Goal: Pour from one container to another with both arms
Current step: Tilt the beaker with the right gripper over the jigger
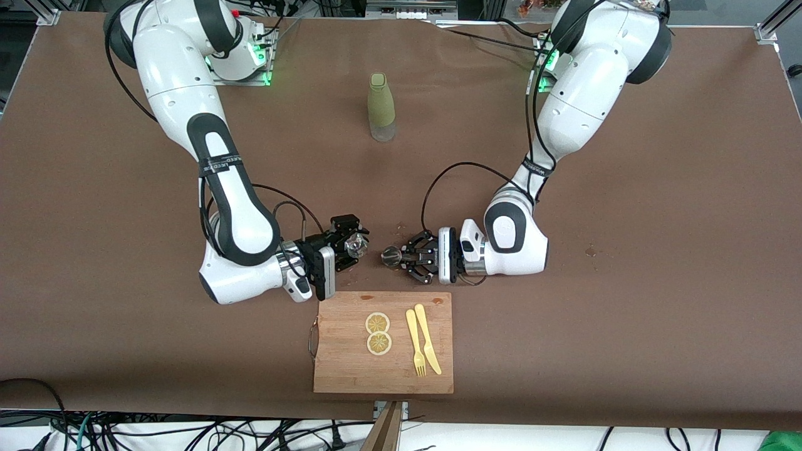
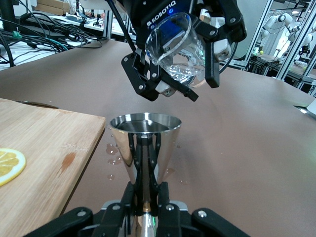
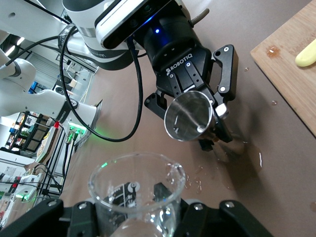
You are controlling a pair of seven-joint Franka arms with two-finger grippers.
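Note:
My left gripper [image 1: 396, 257] is shut on the waist of the small steel jigger [image 1: 391, 256], which it holds mouth up just above the brown table. In the left wrist view the jigger [image 2: 145, 148] rises from my left gripper [image 2: 146, 197]. Close beside it, toward the right arm's end, my right gripper [image 1: 354, 245] is shut on the tiny clear glass cup [image 1: 358, 245]. The tilted cup [image 2: 175, 54] shows higher than the jigger's rim. In the right wrist view the cup [image 3: 136, 192] sits in my right gripper [image 3: 138, 217], facing the jigger [image 3: 190, 116].
A wooden cutting board [image 1: 351, 363] lies nearer the front camera, carrying two lemon slices [image 1: 378, 333], a yellow fork [image 1: 415, 343] and a yellow knife [image 1: 427, 339]. A tall olive-green bottle [image 1: 380, 106] stands between the arm bases. Water drops [image 2: 114, 153] wet the table under the jigger.

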